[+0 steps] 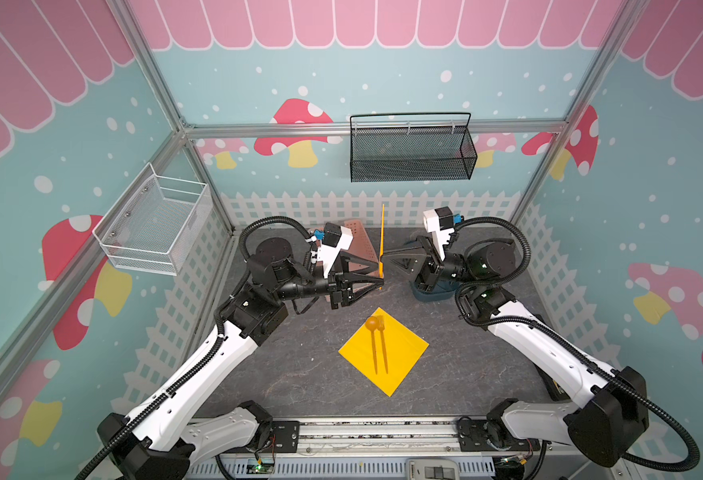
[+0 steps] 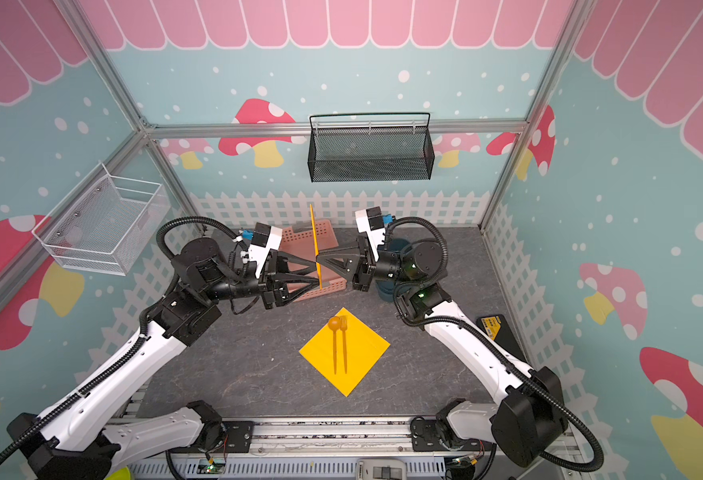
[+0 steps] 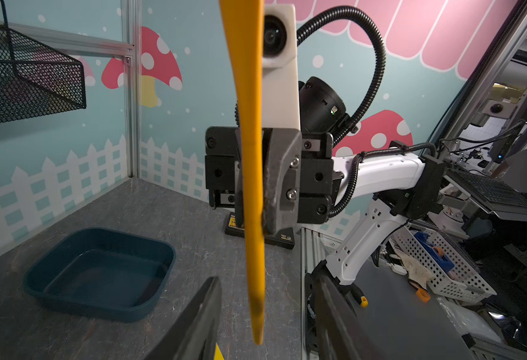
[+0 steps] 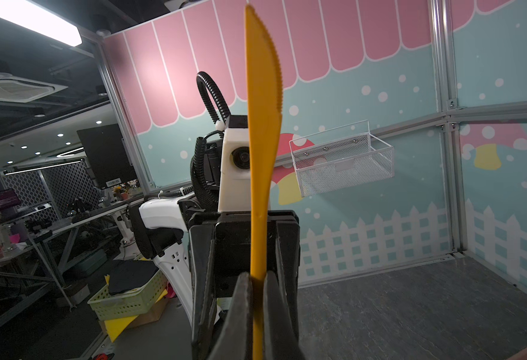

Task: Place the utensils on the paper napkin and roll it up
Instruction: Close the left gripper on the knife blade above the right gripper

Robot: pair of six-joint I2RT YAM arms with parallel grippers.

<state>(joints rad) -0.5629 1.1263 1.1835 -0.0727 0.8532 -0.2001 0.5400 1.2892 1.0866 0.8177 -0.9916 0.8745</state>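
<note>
The yellow paper napkin (image 1: 401, 353) (image 2: 362, 355) lies flat as a diamond on the table. On it rest the spoon (image 1: 372, 328) (image 2: 334, 328) and the fork (image 1: 383, 347) (image 2: 344, 345), side by side. The knife (image 1: 382, 239) (image 2: 313, 243) (image 3: 251, 156) (image 4: 262, 140) stands upright in the air above the table's back. My right gripper (image 1: 383, 260) (image 2: 318, 262) (image 4: 257, 277) is shut on its handle. My left gripper (image 1: 381, 275) (image 2: 319, 277) (image 3: 267, 280) faces it, open, jaws either side of the knife's lower end without touching.
A pink perforated basket (image 1: 358, 245) (image 2: 300, 241) sits behind the left gripper. A dark teal tray (image 3: 100, 271) (image 1: 433, 296) lies under the right arm. A black mesh basket (image 1: 410, 149) hangs on the back wall, a white one (image 1: 154, 224) on the left wall.
</note>
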